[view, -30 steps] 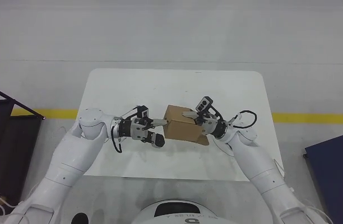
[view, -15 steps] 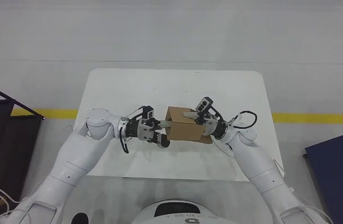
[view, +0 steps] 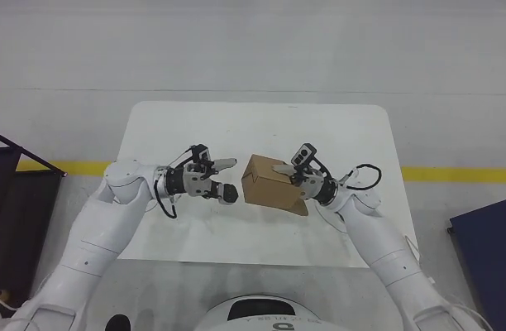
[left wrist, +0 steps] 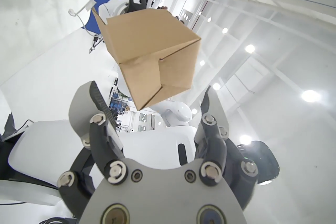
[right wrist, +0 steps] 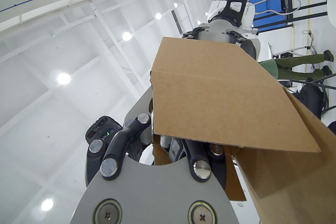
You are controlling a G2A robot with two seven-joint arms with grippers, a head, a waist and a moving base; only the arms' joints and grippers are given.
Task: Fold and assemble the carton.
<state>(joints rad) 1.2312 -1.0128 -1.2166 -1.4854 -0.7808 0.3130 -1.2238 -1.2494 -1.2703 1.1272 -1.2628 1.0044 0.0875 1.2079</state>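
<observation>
Above the white table (view: 336, 132) only the right gripper (view: 296, 175) pinches the carton (view: 269, 182), the left gripper (view: 231, 178) spread empty just left of it, so unheld flaps may spring open

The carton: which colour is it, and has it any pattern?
The carton is plain brown, no pattern; left wrist view shows it best.

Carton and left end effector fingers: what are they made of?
Carton: brown cardboard, likely corrugated, matte; thick raw cut edges and creased folds show. Left end effector fingers: smooth light-grey shells, metal or plastic, unclear; pads black and ribbed, probably rubber.
</observation>
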